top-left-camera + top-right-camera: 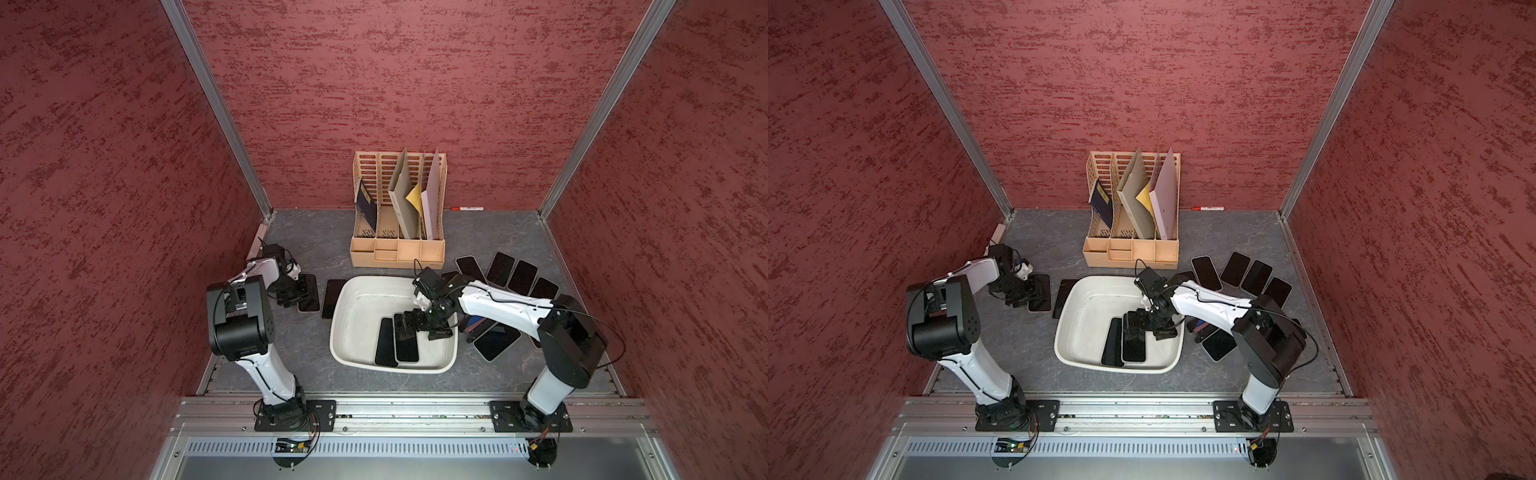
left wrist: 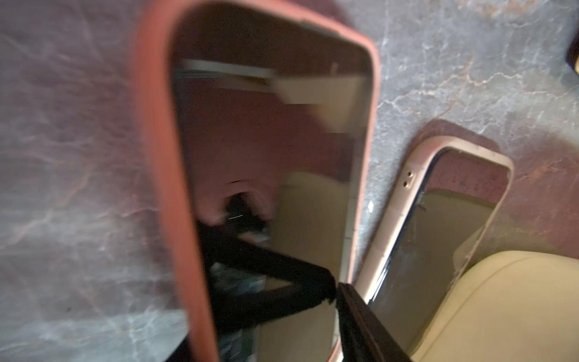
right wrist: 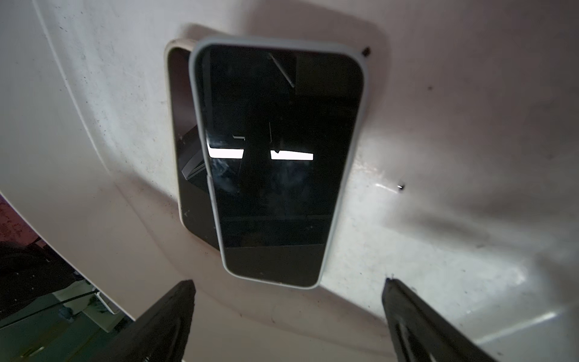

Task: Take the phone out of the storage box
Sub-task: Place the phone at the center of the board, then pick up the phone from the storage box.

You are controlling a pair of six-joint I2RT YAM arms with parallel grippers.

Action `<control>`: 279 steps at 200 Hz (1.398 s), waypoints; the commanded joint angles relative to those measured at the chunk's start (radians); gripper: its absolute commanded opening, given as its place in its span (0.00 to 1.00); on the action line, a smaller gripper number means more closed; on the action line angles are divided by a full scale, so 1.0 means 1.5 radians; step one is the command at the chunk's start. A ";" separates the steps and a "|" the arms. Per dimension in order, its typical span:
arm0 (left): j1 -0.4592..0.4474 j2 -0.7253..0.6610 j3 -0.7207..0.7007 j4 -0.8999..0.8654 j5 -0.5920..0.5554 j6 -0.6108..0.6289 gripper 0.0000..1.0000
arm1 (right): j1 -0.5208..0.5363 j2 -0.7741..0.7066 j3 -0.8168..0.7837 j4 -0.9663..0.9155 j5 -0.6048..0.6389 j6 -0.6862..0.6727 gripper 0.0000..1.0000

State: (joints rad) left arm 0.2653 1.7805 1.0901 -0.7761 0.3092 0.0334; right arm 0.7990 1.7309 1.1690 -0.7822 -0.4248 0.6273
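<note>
The off-white storage box (image 1: 347,316) (image 1: 1077,316) sits mid-table. Two dark phones lie in it: a grey-cased phone (image 3: 275,156) (image 1: 408,349) overlapping a second phone (image 3: 183,188) (image 1: 385,343). My right gripper (image 3: 288,282) (image 1: 411,322) hangs open inside the box just above the grey-cased phone's end, touching nothing. Left of the box, my left gripper (image 1: 300,293) is low over a red-cased phone (image 2: 266,141) (image 1: 311,299) on the table. One finger (image 2: 360,313) shows at that phone's edge, off to one side. The other is hidden under the blurred phone.
A beige-cased phone (image 2: 438,235) (image 1: 333,301) lies between the red-cased one and the box. A slotted file rack (image 1: 399,245) stands behind the box, with a red marker (image 1: 467,208) by the back wall. Several phones (image 1: 511,274) are fanned out on the right; others (image 1: 496,340) lie under my right arm.
</note>
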 commanded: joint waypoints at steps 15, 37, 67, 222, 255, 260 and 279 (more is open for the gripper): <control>0.032 -0.042 -0.028 0.011 -0.003 -0.002 0.66 | 0.022 0.050 0.061 -0.026 0.047 -0.004 0.99; 0.038 -0.064 -0.035 0.013 0.004 -0.014 0.72 | 0.027 0.074 0.079 -0.030 0.059 -0.001 0.98; 0.039 -0.111 -0.043 0.009 0.008 -0.033 0.80 | 0.030 0.103 0.096 -0.035 0.073 -0.001 0.99; -0.417 -0.543 -0.204 0.096 -0.074 -0.457 1.00 | 0.051 0.182 0.148 -0.076 0.154 -0.033 0.81; -0.512 -0.571 -0.203 0.108 -0.082 -0.470 1.00 | 0.051 0.142 0.130 -0.057 0.160 -0.030 0.71; -0.528 -0.573 -0.200 0.109 -0.085 -0.472 1.00 | 0.050 0.134 0.127 -0.054 0.160 -0.031 0.71; -0.584 -0.575 -0.195 0.120 -0.094 -0.475 1.00 | 0.043 0.095 0.115 -0.045 0.167 -0.033 0.67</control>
State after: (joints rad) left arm -0.5297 0.9321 0.7845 -0.6258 0.1986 -0.6495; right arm 0.8688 1.9549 1.3659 -0.8623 -0.2188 0.5888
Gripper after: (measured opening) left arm 0.996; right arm 0.788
